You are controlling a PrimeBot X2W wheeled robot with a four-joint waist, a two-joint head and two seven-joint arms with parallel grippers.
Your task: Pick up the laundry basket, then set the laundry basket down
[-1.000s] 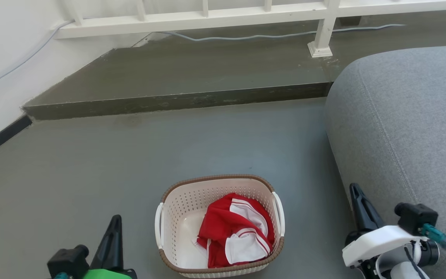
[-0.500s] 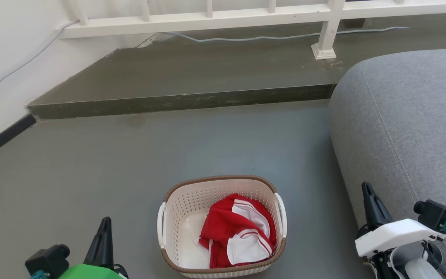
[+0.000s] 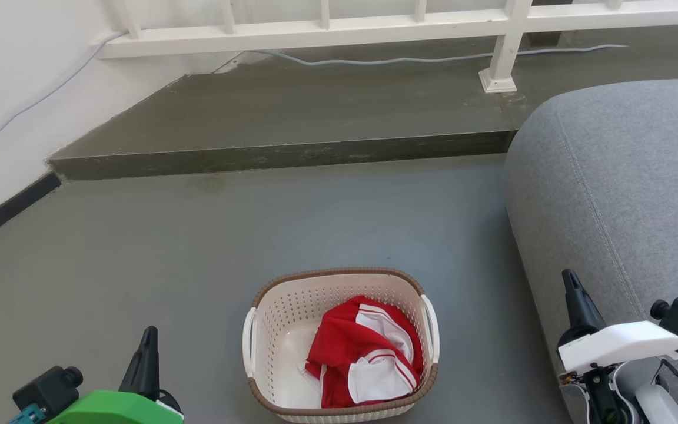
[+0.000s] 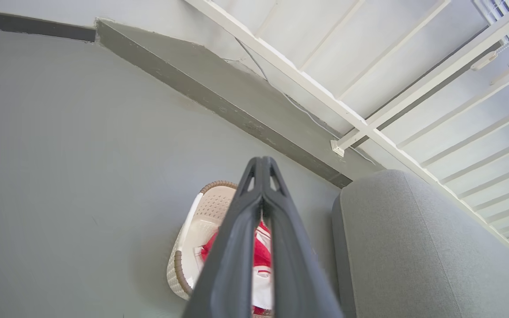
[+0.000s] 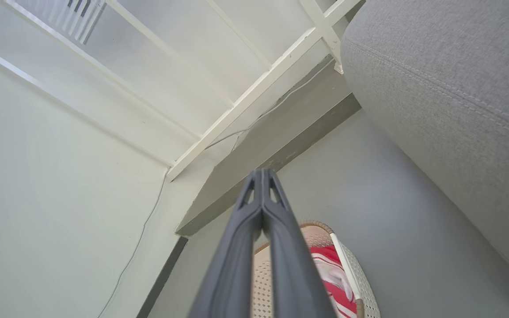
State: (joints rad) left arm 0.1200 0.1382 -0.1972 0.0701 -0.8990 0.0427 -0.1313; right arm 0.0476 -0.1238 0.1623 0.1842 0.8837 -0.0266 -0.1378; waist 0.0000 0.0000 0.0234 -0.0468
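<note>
Change: since a second ago you are watching the left gripper (image 3: 149, 338) sliding left and the right gripper (image 3: 570, 281) sliding right, both away from the basket; the head camera is shifting slightly too.
Left gripper: fingers are pressing together tip to tip, holding nothing, hanging over the floor (image 3: 198, 253).
Right gripper: fingers are likewise pressing together, holding nothing, hanging beside the grey sofa (image 3: 621, 176).
Laundry basket: the laundry basket (image 3: 339, 272) is sitting upright on the floor between your two grippers, apart from both.
Contents: a red-and-white garment (image 3: 345, 347) is lying bunched toward the basket's right side.
Background: a raised step (image 3: 315, 112) is running under a white railing (image 3: 315, 28).
</note>
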